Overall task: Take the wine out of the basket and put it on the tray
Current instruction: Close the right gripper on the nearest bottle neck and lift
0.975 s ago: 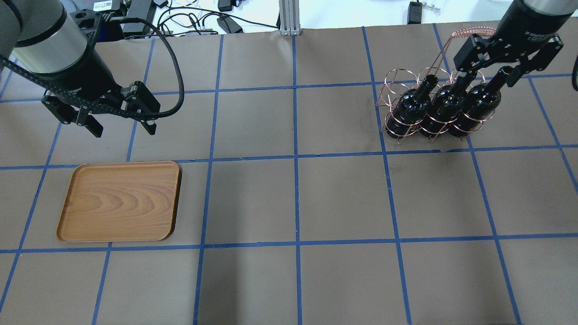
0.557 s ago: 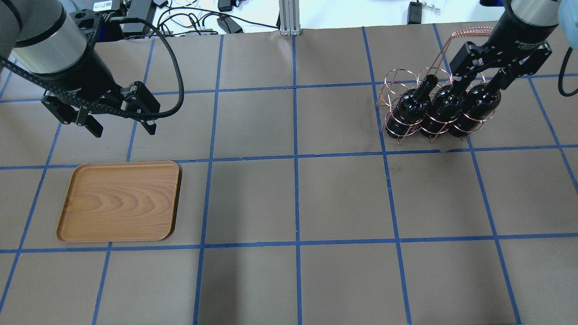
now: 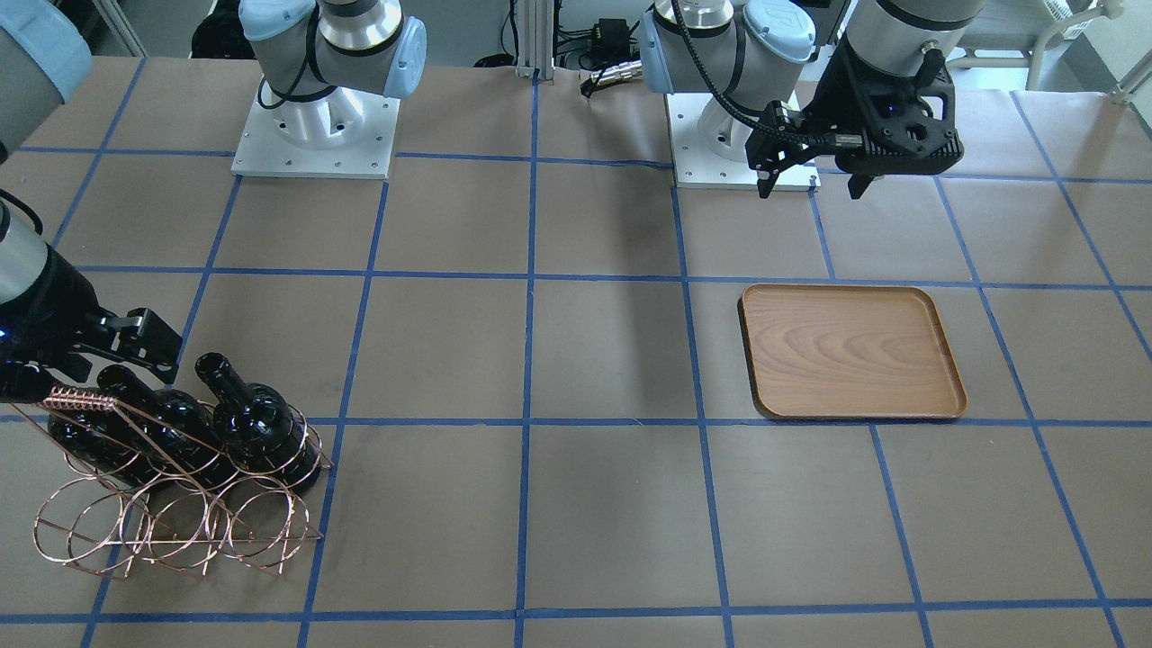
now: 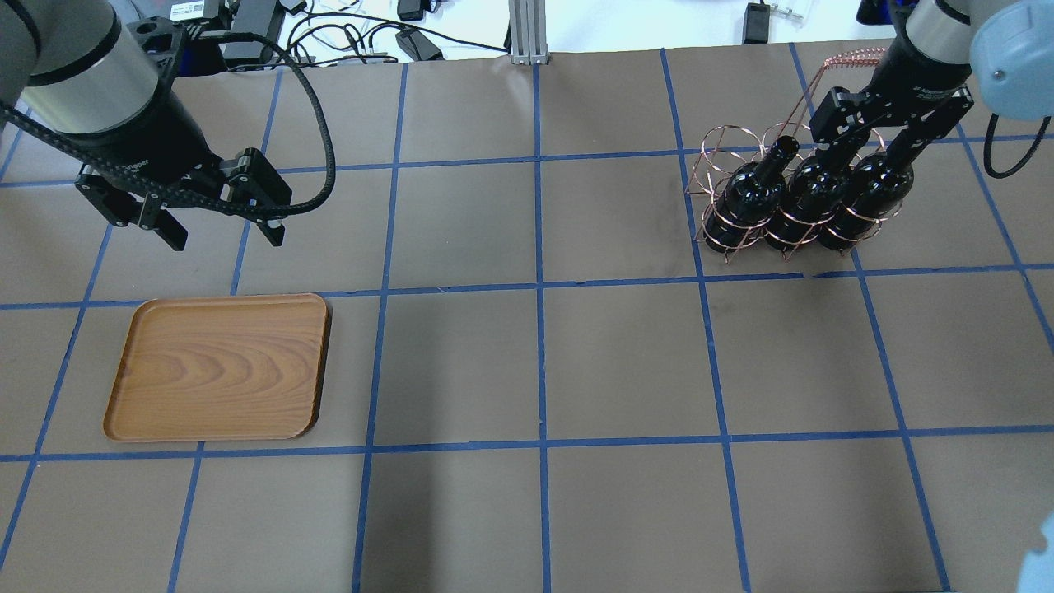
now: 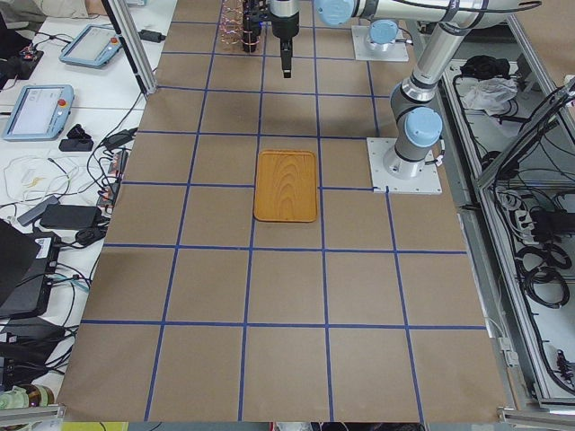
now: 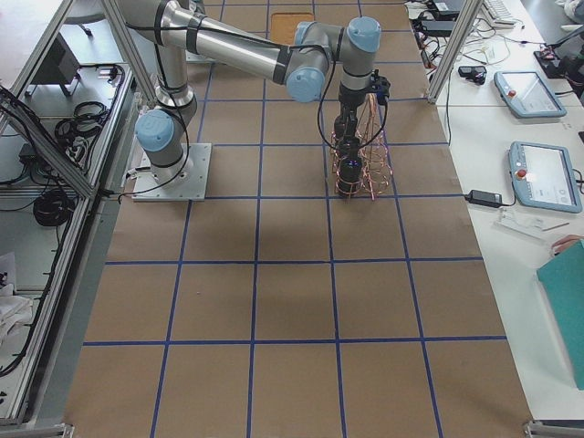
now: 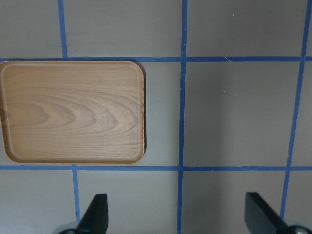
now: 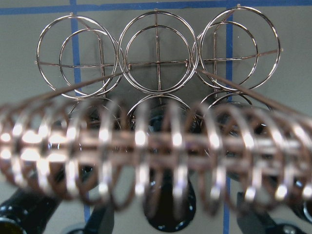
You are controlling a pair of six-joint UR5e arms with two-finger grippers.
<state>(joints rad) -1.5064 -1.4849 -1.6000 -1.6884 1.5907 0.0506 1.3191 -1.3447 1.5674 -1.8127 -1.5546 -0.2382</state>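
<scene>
While three wines (image 4: 745,198) sit in the basket (image 4: 715,153) at two o'clock, our right gripper (image 4: 877,147) straddles the neck of the middle wine (image 4: 811,193), wide open. Our left gripper (image 4: 226,240) hangs open, empty, at twelve o'clock of the tray (image 4: 218,366).

Tray (image 7: 72,112) is seen lying flat on the brown table (image 7: 239,112) in the upper left, long side across the view. Grain and rounded corners are resolved (its left edge sits right at the frame border). Blue tape lines (image 7: 183,112) are laid just along its top and bottom edges, and one vertical line runs a little to its right. Left gripper (image 7: 178,217) is seen at the bottom edge with fingers (image 7: 96,212) spread wide. Only table and tape are seen between them, and both tips are clear of the tray.
</scene>
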